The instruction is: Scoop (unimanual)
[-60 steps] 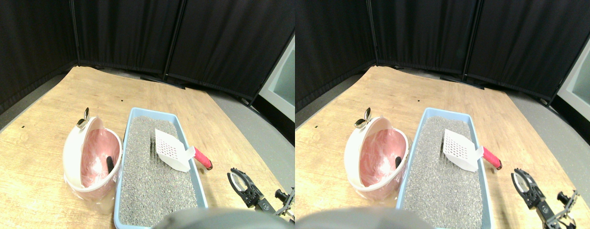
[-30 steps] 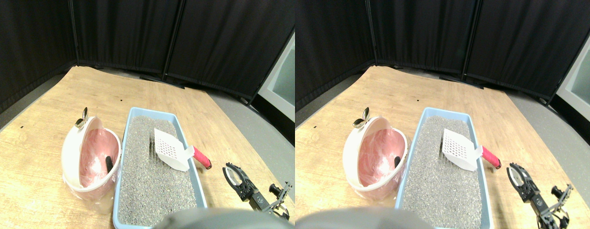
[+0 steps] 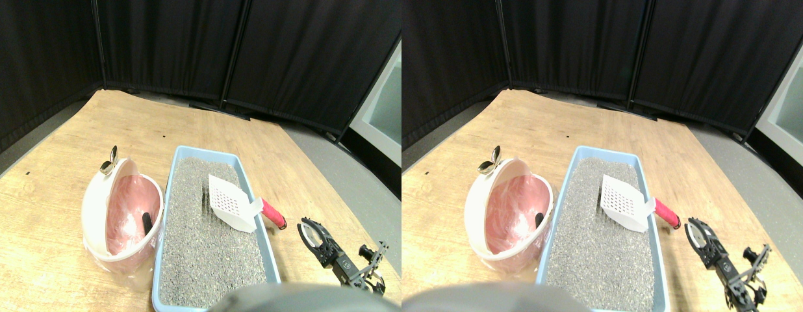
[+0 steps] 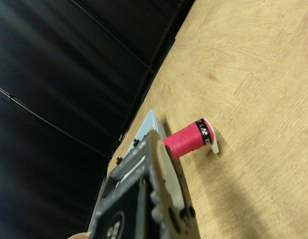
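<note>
A white slotted scoop (image 3: 231, 203) lies in the blue litter tray (image 3: 180, 155), its head on the grey litter (image 3: 200, 253). Its red wrapped handle (image 3: 273, 214) sticks out over the tray's right rim. My right gripper (image 3: 309, 228) hovers over the wooden floor just right of the handle's end, a short gap away and touching nothing. In the wrist view the red handle (image 4: 186, 141) shows just beyond my gripper (image 4: 159, 149), with its white end cap (image 4: 210, 134) above the floor.
A white bin with a pink liner (image 3: 121, 218) leans against the tray's left side, with a dark object (image 3: 147, 223) inside and a shiny metal piece (image 3: 108, 162) at its far rim. Black curtains (image 3: 180, 52) close the back. Wooden floor (image 3: 50, 149) spreads around.
My right gripper has moved forward and left, closing in on the end of the red handle. The scoop, tray and bin have kept their places.
</note>
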`<state>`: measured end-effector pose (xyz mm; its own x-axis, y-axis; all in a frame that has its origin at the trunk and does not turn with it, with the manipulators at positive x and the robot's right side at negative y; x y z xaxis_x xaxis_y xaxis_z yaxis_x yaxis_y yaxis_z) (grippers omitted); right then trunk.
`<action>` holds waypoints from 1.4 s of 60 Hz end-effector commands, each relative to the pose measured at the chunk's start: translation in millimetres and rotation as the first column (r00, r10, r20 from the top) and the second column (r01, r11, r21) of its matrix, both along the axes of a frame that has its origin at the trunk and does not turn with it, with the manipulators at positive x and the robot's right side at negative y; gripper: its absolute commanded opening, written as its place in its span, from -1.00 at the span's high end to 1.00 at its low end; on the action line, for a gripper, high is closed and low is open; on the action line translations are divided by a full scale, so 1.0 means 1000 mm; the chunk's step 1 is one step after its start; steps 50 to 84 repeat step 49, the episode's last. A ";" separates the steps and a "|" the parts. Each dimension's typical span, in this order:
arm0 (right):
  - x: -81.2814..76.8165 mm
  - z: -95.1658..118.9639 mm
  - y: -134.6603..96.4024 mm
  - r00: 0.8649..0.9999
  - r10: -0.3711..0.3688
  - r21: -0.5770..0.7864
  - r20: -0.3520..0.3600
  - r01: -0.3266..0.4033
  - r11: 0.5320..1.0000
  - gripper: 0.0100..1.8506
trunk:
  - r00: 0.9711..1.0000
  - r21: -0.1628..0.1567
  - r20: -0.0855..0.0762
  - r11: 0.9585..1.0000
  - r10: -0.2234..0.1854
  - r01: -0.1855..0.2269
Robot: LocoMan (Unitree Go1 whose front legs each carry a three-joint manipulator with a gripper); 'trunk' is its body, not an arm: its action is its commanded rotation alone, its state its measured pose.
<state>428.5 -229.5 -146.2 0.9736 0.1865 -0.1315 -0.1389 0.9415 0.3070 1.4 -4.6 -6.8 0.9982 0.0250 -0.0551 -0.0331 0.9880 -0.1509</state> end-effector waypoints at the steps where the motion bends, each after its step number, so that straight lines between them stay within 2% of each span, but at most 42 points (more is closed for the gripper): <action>1: 0.002 0.005 0.004 0.999 0.004 0.023 0.034 -0.004 1.000 0.95 | 1.000 -0.023 0.012 1.000 -0.004 0.004; 21: 0.005 0.004 0.006 0.998 0.023 0.014 0.053 -0.024 1.000 0.95 | 1.000 -0.025 0.013 1.000 -0.002 0.002; 25: 0.005 0.004 0.006 0.999 0.009 0.010 0.050 -0.009 1.000 0.95 | 1.000 -0.024 0.013 1.000 -0.002 0.002; 36: 0.005 0.004 0.007 0.999 0.007 0.027 0.039 -0.008 1.000 0.95 | 1.000 -0.018 0.011 0.999 0.028 -0.028; 84: 0.002 0.006 0.007 0.999 0.004 0.002 0.035 -0.004 1.000 0.95 | 1.000 -0.025 0.010 0.999 0.024 -0.024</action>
